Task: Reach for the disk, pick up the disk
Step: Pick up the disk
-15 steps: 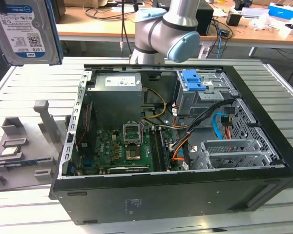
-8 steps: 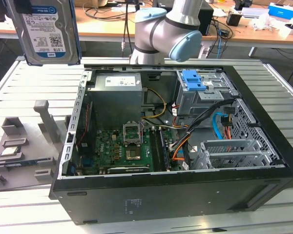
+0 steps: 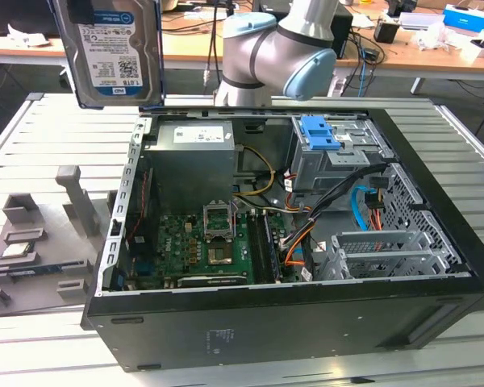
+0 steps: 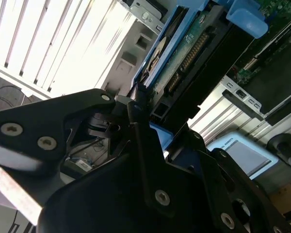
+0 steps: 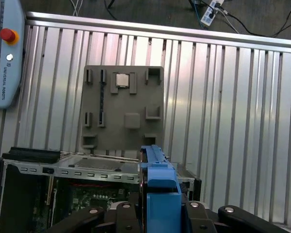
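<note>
Nearest me stands the open computer case [image 3: 306, 322], its black side wall along the near edge of the slatted metal tabletop [image 3: 64, 129]. Inside it lie the green motherboard [image 3: 202, 242], a bundle of coloured cables [image 3: 298, 234], the grey power supply [image 3: 195, 157] and a blue latch [image 3: 321, 133] on its metal cage. Beside the case, toward the exterior view's left edge of the tabletop, sits a grey fixture tray [image 3: 32, 242] with slots and pegs. Farther back, above the far corner of the case on the exterior view's left, the disk [image 3: 113, 52] hangs in the air, upright, label facing out, clear of the case and tabletop. In the second wrist view the gripper [image 4: 138, 109] is clamped on the disk's blue-bracketed edge. Behind rise the arm [image 3: 282, 48] and cluttered desks [image 3: 387, 56].
</note>
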`<action>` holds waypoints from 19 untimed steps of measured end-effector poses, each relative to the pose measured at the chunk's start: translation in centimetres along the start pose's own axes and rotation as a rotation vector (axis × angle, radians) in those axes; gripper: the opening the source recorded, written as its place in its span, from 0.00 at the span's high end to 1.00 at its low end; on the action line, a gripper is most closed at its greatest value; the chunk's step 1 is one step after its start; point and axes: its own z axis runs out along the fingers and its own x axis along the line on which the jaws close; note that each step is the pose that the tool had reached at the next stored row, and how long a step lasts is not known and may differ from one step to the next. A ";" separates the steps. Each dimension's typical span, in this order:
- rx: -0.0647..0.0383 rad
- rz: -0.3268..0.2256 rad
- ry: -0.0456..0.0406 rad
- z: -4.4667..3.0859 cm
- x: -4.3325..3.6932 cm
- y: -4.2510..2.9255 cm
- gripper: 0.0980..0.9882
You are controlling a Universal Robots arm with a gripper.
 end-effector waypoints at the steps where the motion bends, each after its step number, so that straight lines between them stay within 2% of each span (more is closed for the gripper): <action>1: 0.000 0.000 -0.0001 -0.02 0.03 -0.27 0.70; 7: -0.001 -0.001 -0.0002 -0.15 0.21 -2.07 0.70; 10: -0.002 -0.001 -0.0002 -0.25 0.36 -3.48 0.70; 13: -0.003 -0.001 -0.0003 -0.31 0.44 -4.25 0.70; 19: -0.005 -0.002 -0.0004 -0.53 0.73 -7.10 0.70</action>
